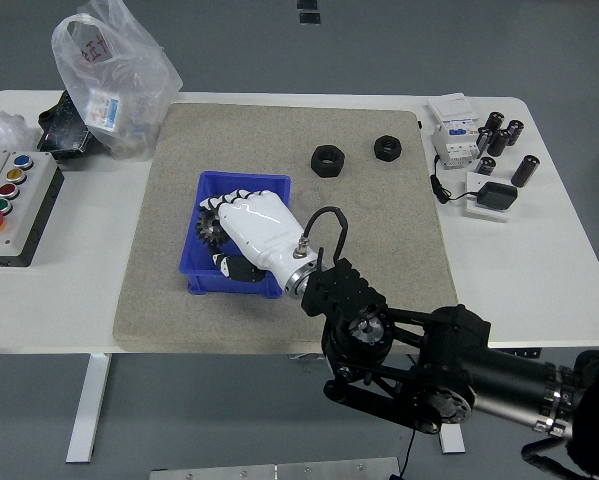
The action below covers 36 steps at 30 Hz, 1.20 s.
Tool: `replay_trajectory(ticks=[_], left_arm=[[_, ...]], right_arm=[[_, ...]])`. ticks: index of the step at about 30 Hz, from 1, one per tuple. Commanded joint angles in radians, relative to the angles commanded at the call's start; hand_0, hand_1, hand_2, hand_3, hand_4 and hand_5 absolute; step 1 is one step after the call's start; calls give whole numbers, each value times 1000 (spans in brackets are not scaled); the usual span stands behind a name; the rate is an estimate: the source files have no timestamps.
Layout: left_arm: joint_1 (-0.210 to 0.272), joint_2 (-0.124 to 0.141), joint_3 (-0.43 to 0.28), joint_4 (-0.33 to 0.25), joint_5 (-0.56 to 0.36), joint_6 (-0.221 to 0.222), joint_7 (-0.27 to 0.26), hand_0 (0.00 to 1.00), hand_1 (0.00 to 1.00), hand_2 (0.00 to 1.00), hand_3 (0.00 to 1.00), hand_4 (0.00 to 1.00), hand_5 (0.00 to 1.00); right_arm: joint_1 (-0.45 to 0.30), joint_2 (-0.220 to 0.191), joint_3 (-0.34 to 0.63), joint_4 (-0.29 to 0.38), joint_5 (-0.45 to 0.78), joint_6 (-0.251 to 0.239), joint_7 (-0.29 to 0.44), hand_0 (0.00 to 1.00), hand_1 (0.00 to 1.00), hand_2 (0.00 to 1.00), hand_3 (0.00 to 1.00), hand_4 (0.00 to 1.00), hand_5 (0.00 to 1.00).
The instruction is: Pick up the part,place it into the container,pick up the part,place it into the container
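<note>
My right hand, white with a black arm behind it, hangs over the blue container on the grey mat. Its fingers are curled around a black gear, which sits above the bin's left side. The hand hides most of the bin's inside. Two black nuts lie on the mat beyond the bin: a larger one and a smaller one. The left arm does not show.
A button box stands at the left edge of the white table, with a plastic bag behind it. At the right are a breaker, several black cylinders and a small black device.
</note>
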Motion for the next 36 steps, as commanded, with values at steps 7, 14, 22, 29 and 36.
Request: replay_trajectory(ticks=[7, 14, 22, 29, 36], left_arm=[[0, -1, 2, 0, -2, -1, 1, 608, 632, 604, 631, 632, 272], [0, -1, 0, 0, 0, -1, -2, 608, 632, 603, 631, 632, 273], [8, -4, -12, 0, 8, 0, -6, 608, 632, 603, 631, 631, 273], [14, -8, -24, 0, 16, 1, -9, 608, 632, 603, 630, 626, 270], [14, -10, -28, 0, 20, 1, -9, 608, 632, 603, 630, 626, 269]], right_arm=[[-12, 1, 30, -27, 5, 12, -6, 673, 870, 944, 954, 770, 351], [-59, -27, 141, 8, 8, -33, 4, 659, 857, 931, 941, 727, 327], [-199, -103, 376, 57, 125, -118, 94, 643, 840, 899, 919, 746, 367], [-328, -129, 590, 40, 312, -170, 261, 628, 781, 836, 838, 753, 393], [-423, -135, 754, 27, 511, -169, 424, 622, 773, 823, 824, 760, 405]])
